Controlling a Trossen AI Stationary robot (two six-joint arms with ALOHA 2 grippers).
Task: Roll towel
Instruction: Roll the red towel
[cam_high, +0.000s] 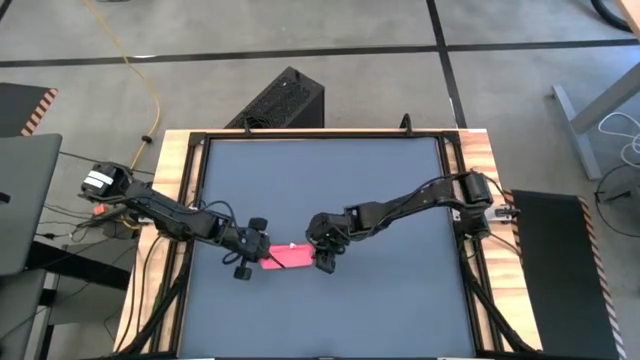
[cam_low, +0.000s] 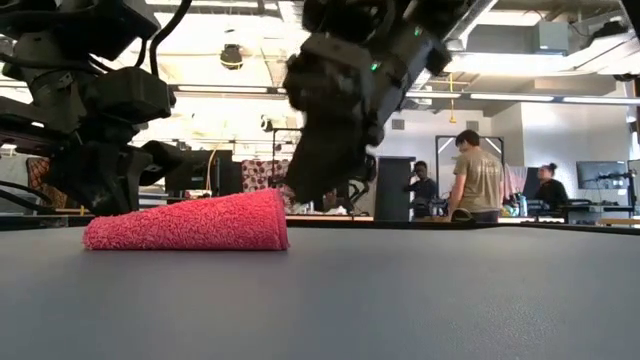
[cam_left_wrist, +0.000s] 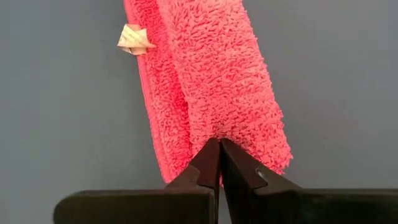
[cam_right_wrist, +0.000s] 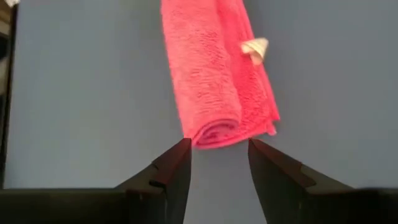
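The pink-red towel (cam_high: 287, 257) lies on the grey table as a narrow roll, its long side down, thicker at the right end (cam_low: 265, 215). A small pale tag (cam_right_wrist: 255, 48) sticks out from its side. My left gripper (cam_left_wrist: 219, 143) is shut at the roll's left end. At the roll's right end (cam_right_wrist: 214, 132) my right gripper (cam_right_wrist: 219, 147) is open, one finger to each side, just short of the spiral end and raised off the table (cam_low: 325, 185). My left gripper has its shut fingertips (cam_left_wrist: 211, 152) in a small dent at the roll's left end (cam_left_wrist: 219, 132). It comes slanting down from the table's left, along the roll. Only the free ends of the fingers meet the cloth. The towel lies on the table.
The grey mat (cam_high: 320, 180) is framed by black rails (cam_high: 175, 170). A black box (cam_high: 280, 100) stands beyond the far edge. In the low view, people (cam_low: 478, 175) stand in the room far behind the table.
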